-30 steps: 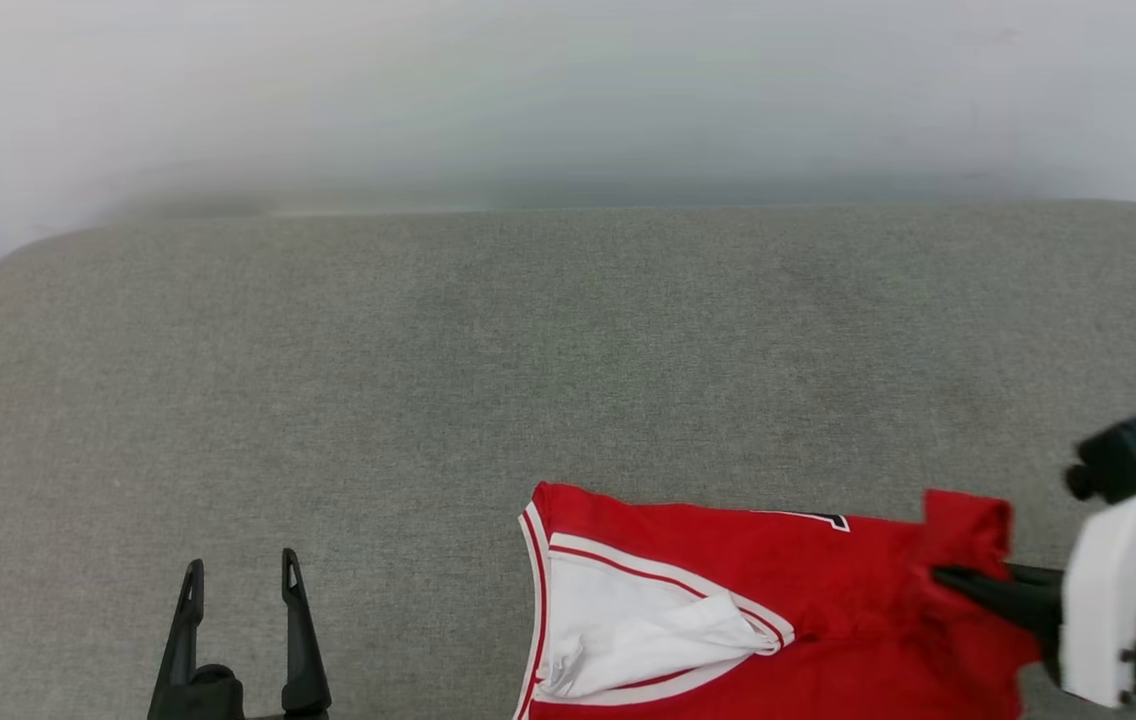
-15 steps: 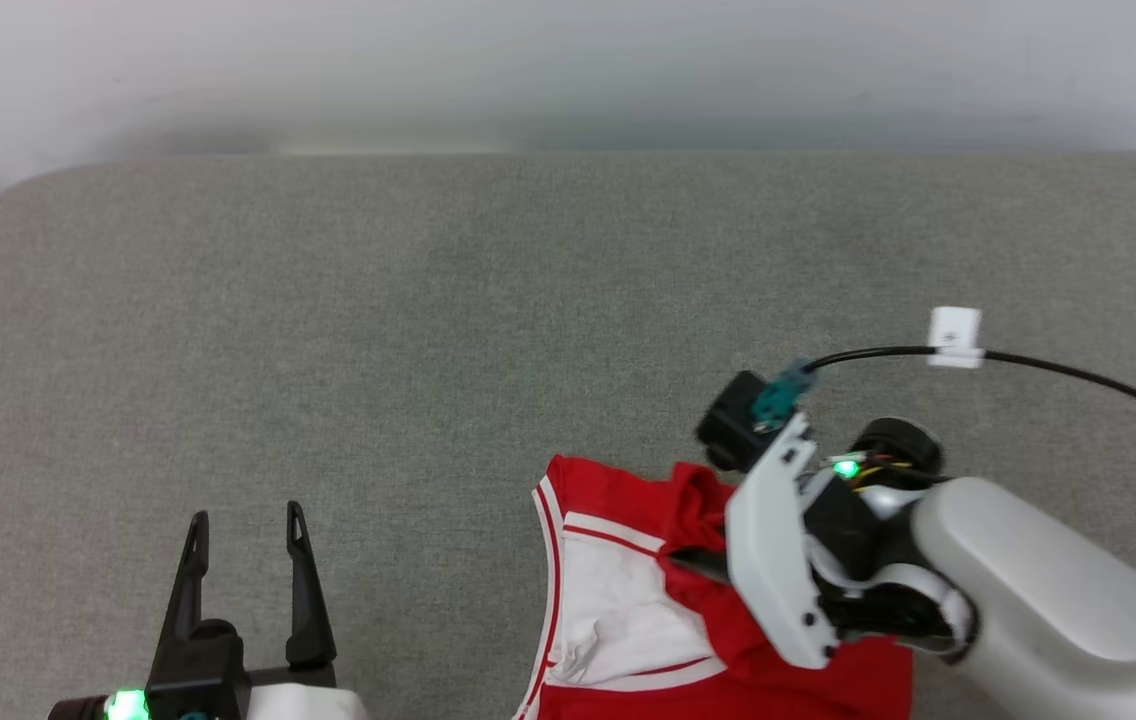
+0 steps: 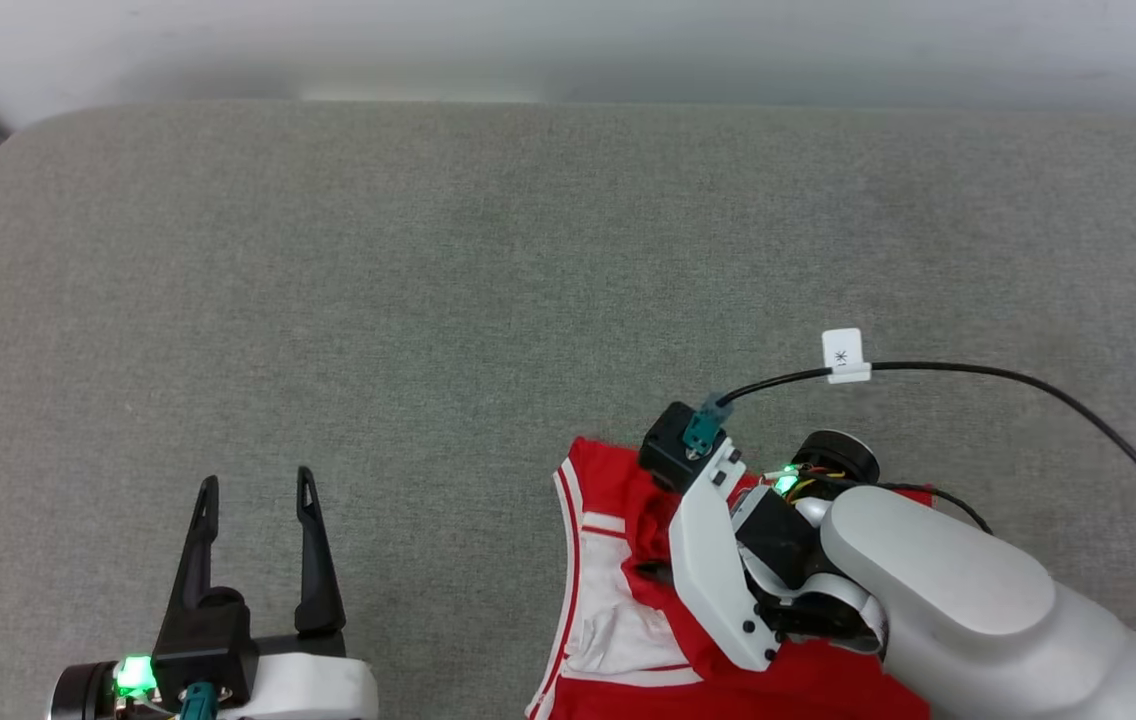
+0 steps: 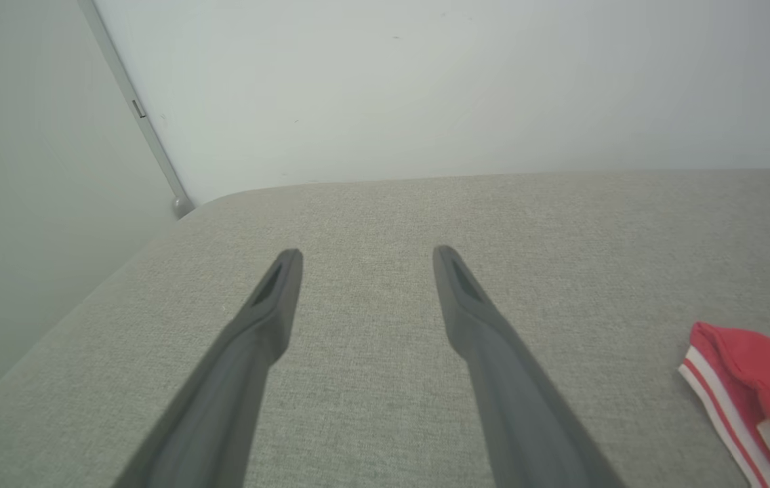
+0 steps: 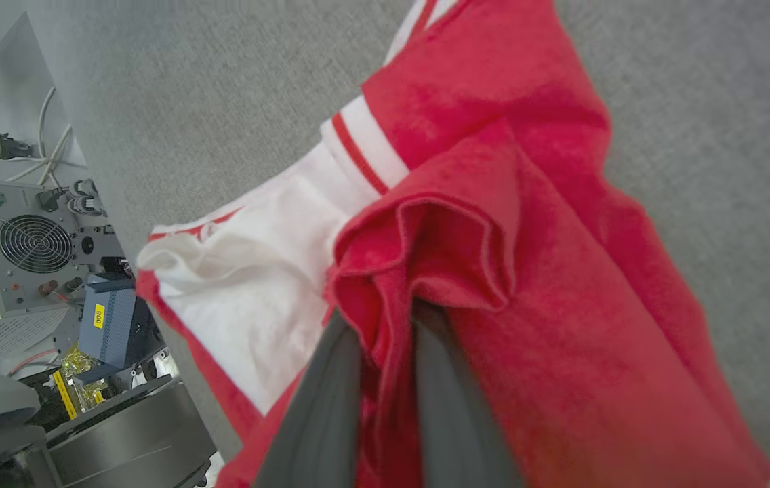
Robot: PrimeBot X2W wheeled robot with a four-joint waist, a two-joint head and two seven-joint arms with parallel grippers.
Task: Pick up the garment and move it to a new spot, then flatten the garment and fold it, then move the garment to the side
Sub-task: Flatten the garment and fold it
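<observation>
Carrying the garment (image 5: 561, 352) by a pinched edge leftward, the right gripper (image 5: 385, 315) nears the end of its fold; the left gripper (image 3: 257, 478) gapes empty.

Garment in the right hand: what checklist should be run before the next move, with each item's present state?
1. Right hand shut on the garment: ok, a red fold is pinched between its fingers.
2. Layers pinched, one or several: cannot tell.
3. Garment lying flat: not ok, bunched, the white lining crumpled.
4. Left hand open and free: ok, holding nothing.
5. Room to lay it out: ok, wide grey surface to its left.
</observation>
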